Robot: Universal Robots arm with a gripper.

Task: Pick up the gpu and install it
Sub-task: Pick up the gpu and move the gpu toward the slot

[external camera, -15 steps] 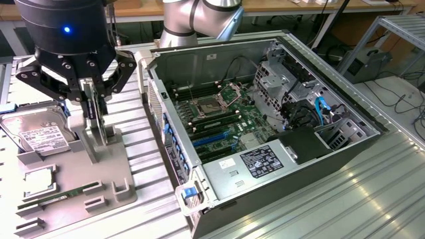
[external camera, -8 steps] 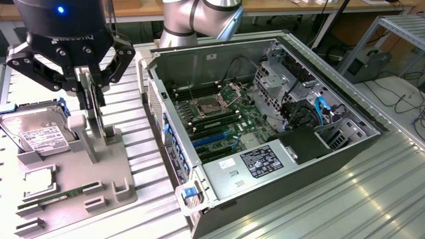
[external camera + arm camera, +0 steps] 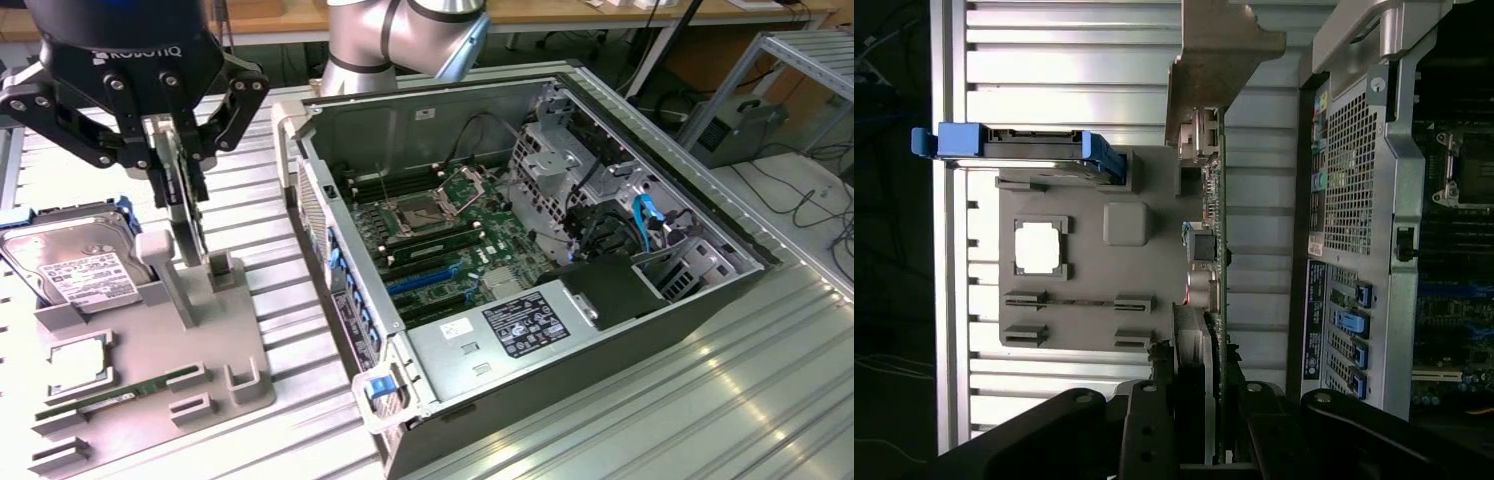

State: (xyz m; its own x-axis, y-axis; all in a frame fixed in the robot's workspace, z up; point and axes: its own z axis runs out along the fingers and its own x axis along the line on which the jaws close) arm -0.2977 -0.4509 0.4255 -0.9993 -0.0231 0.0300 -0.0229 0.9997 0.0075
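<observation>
The tool (image 3: 180, 180) grips the gpu (image 3: 191, 232) — upright at the grey holder (image 3: 227, 340).

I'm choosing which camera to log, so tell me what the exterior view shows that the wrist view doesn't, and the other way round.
Exterior view: the open case's drive side with its blue cable, and the hard drive seen from its label side. Wrist view: the case's rear panel with blue ports, and the silver bracket at the gpu's end. Both: the fingers closed on the upright gpu over the gray holder.
</observation>
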